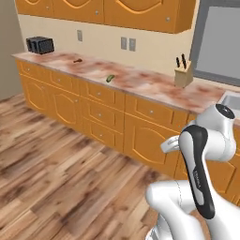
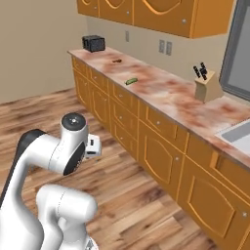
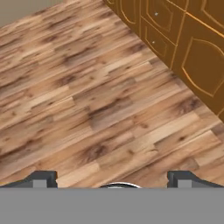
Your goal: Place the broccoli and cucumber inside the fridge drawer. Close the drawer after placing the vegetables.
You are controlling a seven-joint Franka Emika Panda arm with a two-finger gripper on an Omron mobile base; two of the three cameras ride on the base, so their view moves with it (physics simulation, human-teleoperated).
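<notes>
I have the end effector [image 3: 112, 178] pointing down at the wood-plank floor [image 3: 87, 100], fingertips wide apart and empty, since nothing is within reach. The slim dark green cucumber [image 1: 110, 78] lies near the marbled worktop's [image 1: 154, 86] front edge; the darker speck [image 1: 78, 60] farther along may be food.

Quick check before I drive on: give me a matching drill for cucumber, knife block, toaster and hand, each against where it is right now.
Things:
1. cucumber
2. knife block
3. toaster
4. hand

Places:
A. far end of the counter, by the side wall
B. over the wooden floor, fingers wide apart, holding nothing
C. near the counter's front edge, mid-run
D. against the backsplash, near the window

Pairs: 1-C, 2-D, 3-A, 4-B
</notes>
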